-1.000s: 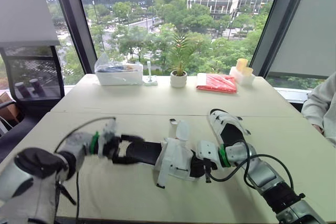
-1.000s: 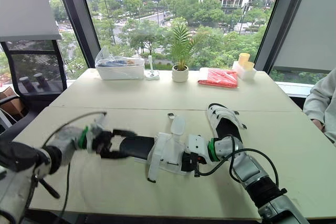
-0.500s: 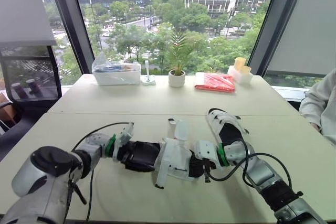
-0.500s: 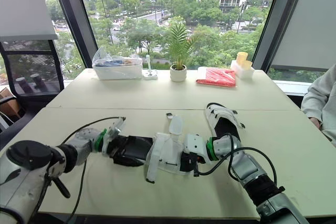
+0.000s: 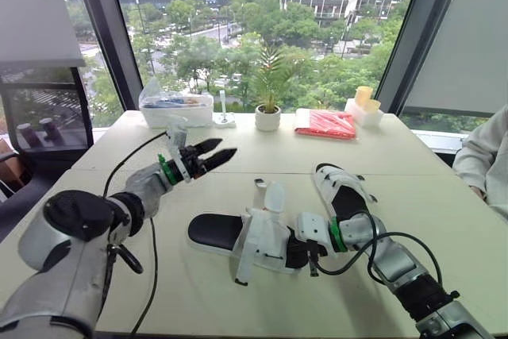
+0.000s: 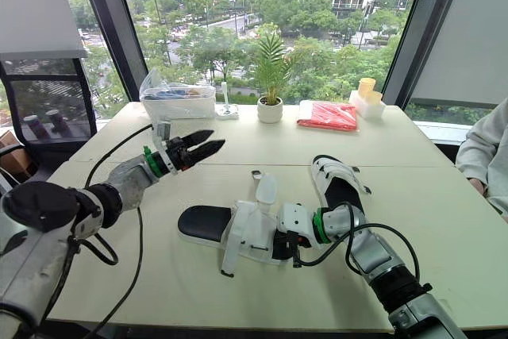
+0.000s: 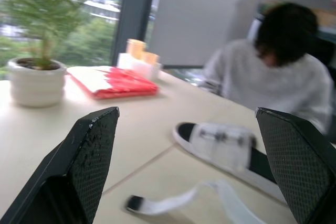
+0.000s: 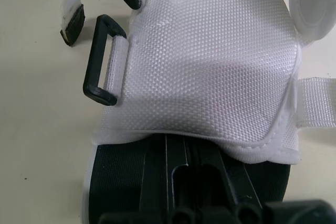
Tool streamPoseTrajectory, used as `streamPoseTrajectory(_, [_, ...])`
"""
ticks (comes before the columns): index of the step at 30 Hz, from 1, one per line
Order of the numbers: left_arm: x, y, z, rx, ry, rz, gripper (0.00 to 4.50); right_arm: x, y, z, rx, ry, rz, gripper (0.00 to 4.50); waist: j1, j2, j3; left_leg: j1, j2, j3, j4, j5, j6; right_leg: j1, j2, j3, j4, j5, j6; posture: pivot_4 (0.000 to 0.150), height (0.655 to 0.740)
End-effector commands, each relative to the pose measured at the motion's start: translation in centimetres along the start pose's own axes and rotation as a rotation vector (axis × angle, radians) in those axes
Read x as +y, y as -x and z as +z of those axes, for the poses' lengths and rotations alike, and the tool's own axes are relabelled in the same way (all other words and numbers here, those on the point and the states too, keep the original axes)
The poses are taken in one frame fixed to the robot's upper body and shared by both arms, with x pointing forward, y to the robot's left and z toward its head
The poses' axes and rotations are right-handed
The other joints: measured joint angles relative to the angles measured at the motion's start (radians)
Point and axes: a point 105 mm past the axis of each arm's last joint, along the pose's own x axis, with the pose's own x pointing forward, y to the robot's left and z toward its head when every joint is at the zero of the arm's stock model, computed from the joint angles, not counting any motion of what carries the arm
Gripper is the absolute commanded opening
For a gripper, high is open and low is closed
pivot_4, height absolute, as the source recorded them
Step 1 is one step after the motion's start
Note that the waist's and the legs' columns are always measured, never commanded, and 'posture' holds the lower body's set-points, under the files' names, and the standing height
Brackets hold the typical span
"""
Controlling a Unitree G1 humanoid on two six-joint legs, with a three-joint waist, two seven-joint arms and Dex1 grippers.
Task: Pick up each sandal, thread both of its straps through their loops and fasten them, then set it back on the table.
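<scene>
Black sole, white mesh upper: the near sandal point(image 5: 258, 242) lies flat on the table point(image 5: 198, 303), front-centre, w/ both straps undone. One strap point(image 5: 274, 196) sticks up on the far side; the other flap hangs toward the near side, its end on the tabletop. In the right wrist view two black loops point(image 8: 101, 60) sit empty along the edge of the upper, w/ a loose strap end point(image 8: 72, 20) just beside them

Right gripper point(image 5: 306, 250) is at the sandal's right end, touching it, tucked in under the white upper over the black footbed. Can't tell if it's actually clamped on or just resting there tbh

Left gripper point(image 5: 228, 146) hangs in the air over the far-left part of the table, well apart from the sandal. It's spread wide w/ nothing in it, and the left wrist view looks straight out between its two fingers point(image 7: 86, 156)

2nd sandal point(image 5: 343, 190) lies flat further back on the right, just behind the right arm. Can't tell re its straps

Bg stuff along the window edge: potted plant point(image 5: 269, 117), red packet point(image 5: 327, 125), clear tub point(image 5: 176, 110), yellow cups point(image 5: 365, 101). A person in a light top point(image 5: 488, 160) sits at the table's right side
</scene>
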Motion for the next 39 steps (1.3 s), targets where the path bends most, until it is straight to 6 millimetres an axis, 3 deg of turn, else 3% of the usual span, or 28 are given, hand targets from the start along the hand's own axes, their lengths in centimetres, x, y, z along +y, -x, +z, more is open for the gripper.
streamPoseTrajectory(1, [2.2, -1.8, 1.0, -0.088, -0.045, 0.236, 4.3, 2.6, -1.2, -2.9, 0.101, -0.084, 0.088, 0.0, 0.002, -0.001, 0.0, 0.0, 0.0, 0.0, 0.0, 0.0, 0.0, 0.0, 0.0, 0.0, 0.0, 0.0, 0.0, 0.15, 0.7374])
streamPoseTrajectory(7, [3.7, -3.0, 0.6, -0.134, -0.053, 0.497, 4.3, 2.6, -1.3, -2.8, 0.098, -0.084, 0.082, 0.0, -0.004, -0.001, 0.0, -0.003, 0.0, 0.0, 0.001, 0.001, -0.001, -0.003, 0.0, 0.001, 0.0, 0.001, -0.001, 0.15, 0.7374])
streamPoseTrajectory(11, [3.5, -3.7, 0.2, -0.152, 0.107, 0.534, 4.3, 2.7, -1.4, -2.8, 0.098, -0.083, 0.081, 0.0, -0.001, -0.002, 0.0, -0.003, 0.0, 0.0, 0.001, 0.001, -0.002, -0.003, 0.0, 0.001, 0.0, 0.001, -0.001, 0.15, 0.7374])
streamPoseTrajectory(16, [0.7, -5.5, 0.9, -0.248, 0.447, 0.279, 4.3, 2.6, -1.6, -2.6, 0.091, -0.085, 0.074, 0.0, -0.001, -0.002, 0.0, -0.002, 0.0, -0.001, 0.003, 0.001, -0.002, 0.0, 0.001, 0.0, -0.001, 0.001, -0.001, 0.15, 0.7374])
streamPoseTrajectory(22, [-2.3, -5.1, 2.1, -0.234, 0.699, -0.061, 4.3, 2.5, -1.7, -2.6, 0.091, -0.088, 0.068, 0.0, -0.019, -0.002, 0.0, -0.002, 0.0, -0.001, 0.003, 0.001, -0.002, 0.0, 0.002, 0.0, -0.001, 0.001, -0.001, 0.15, 0.7374])
streamPoseTrajectory(26, [-4.9, -2.3, 3.5, -0.152, 0.722, -0.27, 4.3, 2.5, -1.8, -2.6, 0.091, -0.086, 0.068, 0.0, -0.028, -0.001, -0.001, -0.002, 0.0, -0.002, 0.003, 0.001, -0.002, 0.0, 0.001, 0.001, -0.001, 0.001, -0.001, 0.15, 0.7374])
streamPoseTrajectory(32, [-9.1, 2.2, 4.0, -0.01, 0.686, -0.417, 4.3, 2.6, -1.9, -2.7, 0.092, -0.087, 0.072, 0.0, -0.024, -0.001, 0.0, -0.002, 0.0, -0.004, 0.003, 0.002, -0.004, 0.001, -0.001, 0.004, -0.002, 0.001, -0.001, 0.15, 0.7374])
streamPoseTrajectory(36, [-10.9, 5.3, 2.6, 0.096, 0.599, -0.398, 4.3, 2.7, -2.0, -2.6, 0.088, -0.087, 0.073, 0.0, -0.025, 0.0, -0.001, 0.0, 0.0, -0.005, 0.002, 0.002, -0.006, 0.004, -0.001, 0.005, -0.002, 0.001, -0.002, 0.15, 0.7374])
streamPoseTrajectory(39, [-11.0, 7.2, 1.1, 0.184, 0.546, -0.346, 4.3, 2.8, -2.1, -2.6, 0.085, -0.089, 0.075, 0.0, -0.026, 0.0, -0.001, 0.006, 0.0, -0.005, 0.0, 0.002, -0.007, 0.008, 0.0, 0.005, -0.004, 0.001, -0.002, 0.15, 0.7374])
